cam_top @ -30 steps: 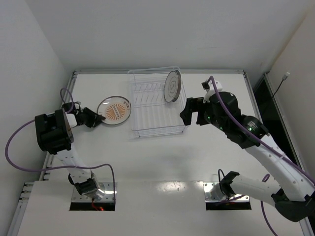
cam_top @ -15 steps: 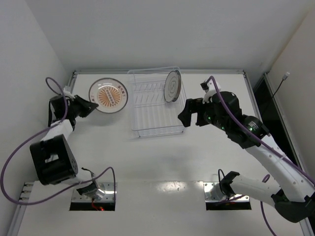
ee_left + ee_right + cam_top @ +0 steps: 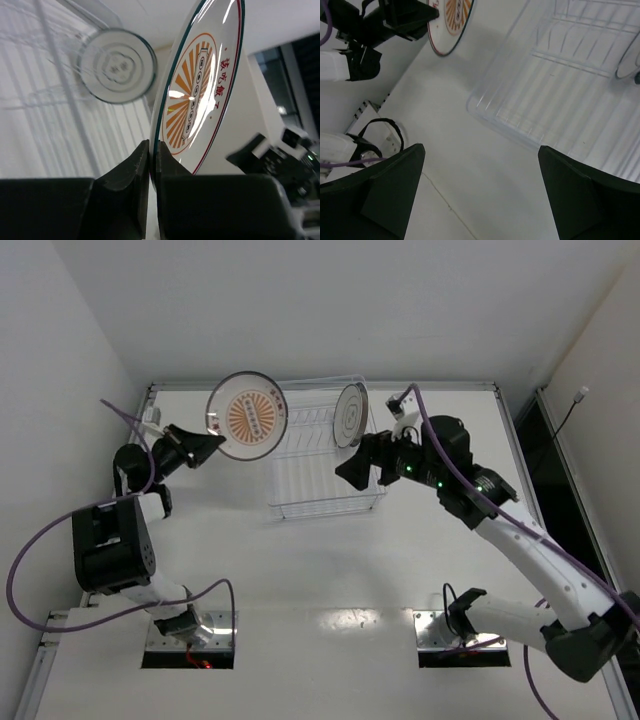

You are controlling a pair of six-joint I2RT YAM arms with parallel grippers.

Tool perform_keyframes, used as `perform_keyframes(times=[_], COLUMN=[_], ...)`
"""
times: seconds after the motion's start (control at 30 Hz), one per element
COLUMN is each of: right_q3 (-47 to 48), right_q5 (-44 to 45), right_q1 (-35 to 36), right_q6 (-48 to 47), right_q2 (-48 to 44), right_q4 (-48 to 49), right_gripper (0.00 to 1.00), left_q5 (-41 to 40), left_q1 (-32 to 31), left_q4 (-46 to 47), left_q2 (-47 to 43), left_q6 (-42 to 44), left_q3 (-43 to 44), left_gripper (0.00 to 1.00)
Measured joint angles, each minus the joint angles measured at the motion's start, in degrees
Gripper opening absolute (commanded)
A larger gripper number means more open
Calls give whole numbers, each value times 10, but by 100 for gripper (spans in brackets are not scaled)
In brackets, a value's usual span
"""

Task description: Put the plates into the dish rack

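I'm watching the smooth white table point(image 3: 330, 570) lying broad around the rectangular clear-wire dish rack point(image 3: 320, 485), with slots free. A grey-motif plate point(image 3: 351, 415) is standing on edge at its far right, probably between prongs. My left gripper point(image 3: 151, 150) is pinching the glossy orange plate point(image 3: 247, 416) by its rim, aloft beside the rack's far-left corner. The right gripper point(image 3: 352, 468) is hovering, fingers splayed, holding nothing.

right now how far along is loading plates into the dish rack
Done: one white plate with a grey motif stands upright in the clear wire dish rack. In hand: left gripper pinches the rim of the round orange-centred plate, raised near the rack. Left: slotting it; right gripper is open, empty.
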Motion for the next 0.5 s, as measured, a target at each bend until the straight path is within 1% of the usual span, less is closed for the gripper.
perform_keyframes(times=[0.07, 0.13, 0.27, 0.33, 0.4, 0.43, 0.47, 0.5], right_q3=[-2, -3, -3, -3, 0, 2, 5, 8], right_q5=[-24, -40, -59, -66, -72, -77, -83, -88], right_q1=[-6, -9, -12, -13, -15, -17, -19, -21], right_q6=[0, 0, 2, 4, 8, 13, 16, 19], right_q2=[34, 71, 138, 163, 185, 196, 207, 216], right_q4=[45, 88, 153, 170, 188, 196, 202, 210], right_gripper=[94, 94, 94, 90, 79, 70, 45, 34], left_q5=[16, 32, 57, 57, 58, 58, 58, 58], left_q1=[-37, -69, -116, -130, -141, -148, -155, -163], left_q4=[32, 54, 83, 92, 93, 92, 89, 80], left_q2=[10, 9, -2, -6, -7, -7, -7, -9], left_q6=[-40, -56, -51, -43, -35, -28, -22, -11], left_q3=[0, 0, 0, 0, 0, 0, 0, 0], left_gripper=[0, 0, 0, 0, 0, 0, 0, 0])
